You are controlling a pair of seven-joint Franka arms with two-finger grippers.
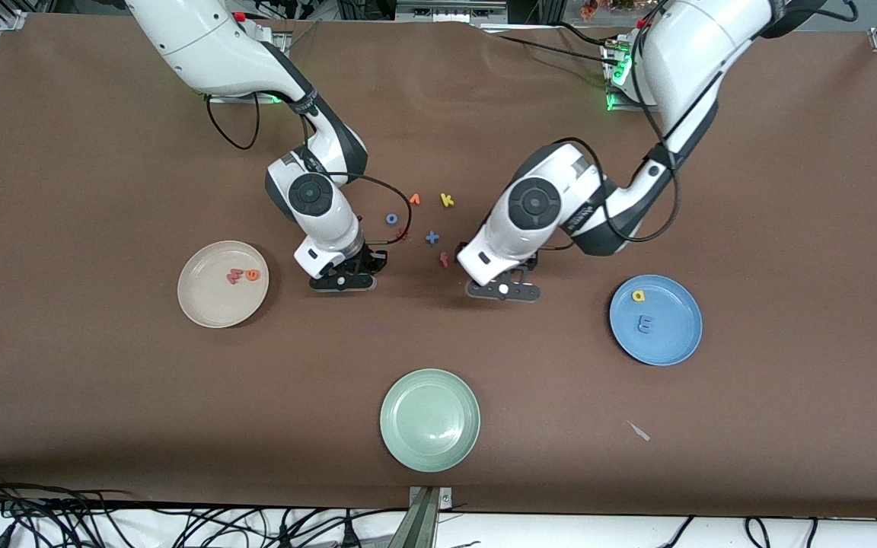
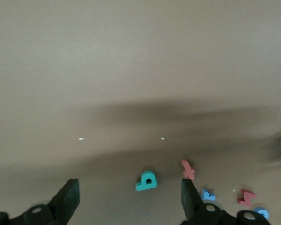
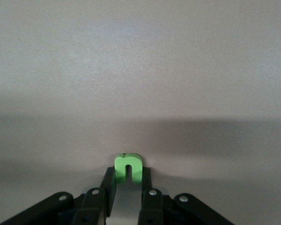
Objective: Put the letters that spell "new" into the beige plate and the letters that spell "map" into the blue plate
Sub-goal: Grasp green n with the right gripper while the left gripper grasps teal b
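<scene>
My right gripper (image 3: 127,185) is clenched on the green n (image 3: 128,167), one finger against each of its flat outer sides, so the letter sits pinched right at my fingertips. It is tiny, light foam: soft enough to squash or twist if I squeeze hard, and light enough to cling to a pad on release. I judge that the straight sides are the right place to hold it, low and square, since the rounded top would let it roll out.

My left gripper (image 2: 130,202) hangs released well above the table, jaws spread wide, with the teal p (image 2: 146,181) lying flat between and slightly ahead of my fingertips. The p is equally slight; I would take it across its straight stem and bowl, keeping clear of the red f (image 2: 188,169) close beside one finger.

The beige plate (image 1: 202,304) already holds the salmon-pink w (image 1: 234,277) and the orange e (image 1: 253,275); the blue plate (image 1: 674,342) holds the yellow a (image 1: 639,296) and the dull blue m (image 1: 644,325).

From the front view my own wrists hide both the n and the p, and I cannot tell whether the n is lifted or touching the table. Other small letters sit at the edge of my left wrist view, cut off and hard to read.
</scene>
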